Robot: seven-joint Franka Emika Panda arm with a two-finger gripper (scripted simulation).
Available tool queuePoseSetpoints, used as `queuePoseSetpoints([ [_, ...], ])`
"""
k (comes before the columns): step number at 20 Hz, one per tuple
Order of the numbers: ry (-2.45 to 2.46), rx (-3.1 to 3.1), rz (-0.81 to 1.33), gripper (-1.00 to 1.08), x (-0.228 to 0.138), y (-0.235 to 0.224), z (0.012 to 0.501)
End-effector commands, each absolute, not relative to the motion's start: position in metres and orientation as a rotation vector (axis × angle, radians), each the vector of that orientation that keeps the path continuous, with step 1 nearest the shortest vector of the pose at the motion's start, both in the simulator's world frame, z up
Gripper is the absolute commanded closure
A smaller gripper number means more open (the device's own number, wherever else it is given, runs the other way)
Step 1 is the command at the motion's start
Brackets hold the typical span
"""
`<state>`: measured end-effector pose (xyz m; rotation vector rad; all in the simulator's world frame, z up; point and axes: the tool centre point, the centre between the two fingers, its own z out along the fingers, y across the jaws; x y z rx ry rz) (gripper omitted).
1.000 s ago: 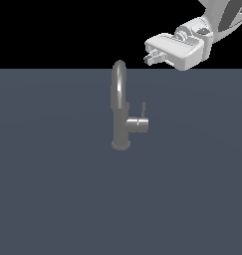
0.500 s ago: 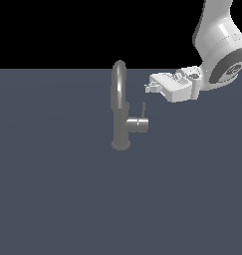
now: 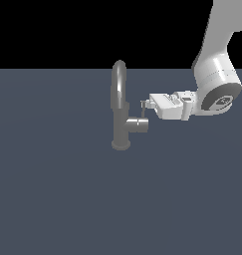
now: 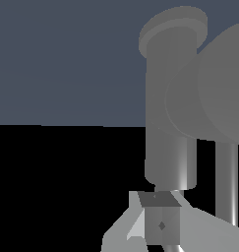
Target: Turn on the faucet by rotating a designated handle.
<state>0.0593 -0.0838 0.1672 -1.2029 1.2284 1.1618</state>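
Note:
The grey faucet [image 3: 119, 99] stands upright on its round base, its arched spout on top. A stubby cylinder sticks out of its body toward the exterior view's right, and on its end the thin dark handle [image 3: 144, 110] points up. My gripper [image 3: 146, 104] reaches in horizontally from the exterior view's right, its tip at the top of the handle, touching or nearly so. It looks shut, with nothing between the fingers. In the wrist view the faucet [image 4: 171, 98] fills about the right half of the frame, the handle [image 4: 226, 182] runs beside my gripper [image 4: 159, 219], and a small gap shows between them.
A flat dark blue-grey floor [image 3: 58, 199] spreads all around the faucet. My white arm [image 3: 217, 84] comes down from the upper part of the exterior view's right.
My gripper has come down and moved toward the exterior view's left, from high up on the right to the top of the handle. The faucet and handle have not moved.

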Motion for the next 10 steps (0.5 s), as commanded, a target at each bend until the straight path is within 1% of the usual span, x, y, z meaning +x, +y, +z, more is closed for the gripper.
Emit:
queuePoseSetpoints([
  [1, 1.235, -1.170, 1.170, 1.08, 0.0598, -0.0821, 0.1609],
  [10, 1.234, -1.170, 1.170, 1.08, 0.0598, -0.0813, 0.1608],
])
